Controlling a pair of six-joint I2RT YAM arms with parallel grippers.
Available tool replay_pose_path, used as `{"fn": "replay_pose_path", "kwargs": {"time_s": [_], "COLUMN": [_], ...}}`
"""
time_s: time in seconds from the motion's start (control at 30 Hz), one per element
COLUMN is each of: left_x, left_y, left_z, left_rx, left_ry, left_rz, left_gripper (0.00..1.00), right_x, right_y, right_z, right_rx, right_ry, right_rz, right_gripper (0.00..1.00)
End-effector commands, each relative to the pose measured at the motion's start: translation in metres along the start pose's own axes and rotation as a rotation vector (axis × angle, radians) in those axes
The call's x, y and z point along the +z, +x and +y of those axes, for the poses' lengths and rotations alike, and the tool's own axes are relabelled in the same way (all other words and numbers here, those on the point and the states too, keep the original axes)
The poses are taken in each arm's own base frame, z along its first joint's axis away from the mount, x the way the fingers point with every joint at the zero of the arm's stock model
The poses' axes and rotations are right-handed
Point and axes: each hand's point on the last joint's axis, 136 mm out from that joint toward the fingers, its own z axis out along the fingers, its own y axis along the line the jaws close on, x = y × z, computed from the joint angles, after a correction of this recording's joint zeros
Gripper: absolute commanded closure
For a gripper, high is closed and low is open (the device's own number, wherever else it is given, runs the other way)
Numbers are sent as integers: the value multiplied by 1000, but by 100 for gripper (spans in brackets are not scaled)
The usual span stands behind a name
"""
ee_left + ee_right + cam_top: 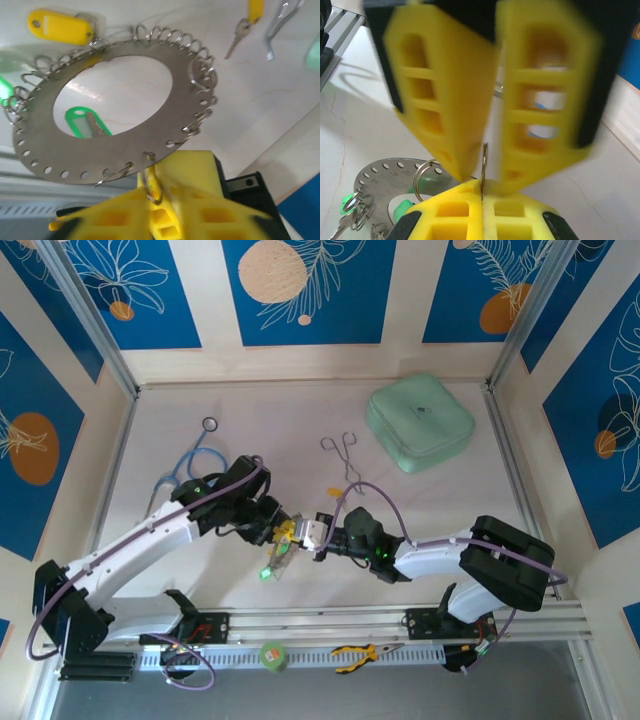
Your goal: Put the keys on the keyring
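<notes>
The keyring [180, 100] is a flat silvery disc with small split rings round its rim; it hangs between my two grippers [285, 545]. My right gripper [482, 192] is shut on one small split ring [483, 162] at the keyring's rim [385, 175]. The fingers [445, 100] of my left gripper [155, 200] stand a little apart on either side of that same split ring [152, 185]; it is open. A yellow-headed key [57, 26] and a green-headed key [80, 122] hang by the disc. Another yellow key [247, 20] lies loose on the table [338, 492].
Silver forceps [345, 455] lie behind the grippers, a blue-tubed stethoscope [190, 465] at the left and a mint-green case [420, 423] at the back right. A green tape roll [272, 655] and yellow pliers [362, 651] rest on the front rail.
</notes>
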Motion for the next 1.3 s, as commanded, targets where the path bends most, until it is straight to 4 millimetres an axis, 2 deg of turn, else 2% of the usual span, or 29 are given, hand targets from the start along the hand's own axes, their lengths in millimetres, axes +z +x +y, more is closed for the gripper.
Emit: {"fn": "replay_pose_path", "kwargs": {"time_s": [0.0,0.03,0.07,0.13,0.2,0.27,0.37,0.47,0.6,0.67,0.77,0.83,1.1,1.27], "left_x": [-23,-35,-47,-66,-80,-88,-85,-74,-63,-49,-31,-25,-3,6], "left_y": [-28,-42,-55,-70,-74,-63,-57,-43,-27,-16,-5,1,16,8], "left_z": [-17,-23,-30,-52,-65,-77,-68,-54,-39,-25,-9,-6,11,8], "left_rx": [-49,39,152,456,729,1086,1454,1815,2156,2308,2439,2482,2558,2567], "left_ry": [151,190,224,286,281,257,144,119,130,159,184,221,341,317], "left_rz": [-177,-271,-366,-514,-623,-676,-697,-689,-701,-622,-478,-426,-275,-335], "left_gripper": [45,38,36,34,33,36,39,48,59,61,65,67,70,69], "right_x": [1,0,-1,-2,-4,-6,-9,-11,-12,-12,-12,-13,-15,-17], "right_y": [-13,-11,-9,-8,-7,-8,-9,-9,-7,-8,-11,-11,-17,-21], "right_z": [-8,-7,-7,-6,-6,-6,-8,-10,-13,-14,-13,-14,-17,-15], "right_rx": [12,17,23,31,36,45,63,78,92,96,94,92,90,88], "right_ry": [10,3,-5,-21,-35,-55,-72,-85,-94,-104,-120,-124,-131,-144], "right_rz": [-36,-28,-20,-13,-1,8,18,26,46,53,65,73,82,76], "right_gripper": [100,100,100,100,100,100,100,100,100,100,100,100,100,100]}}
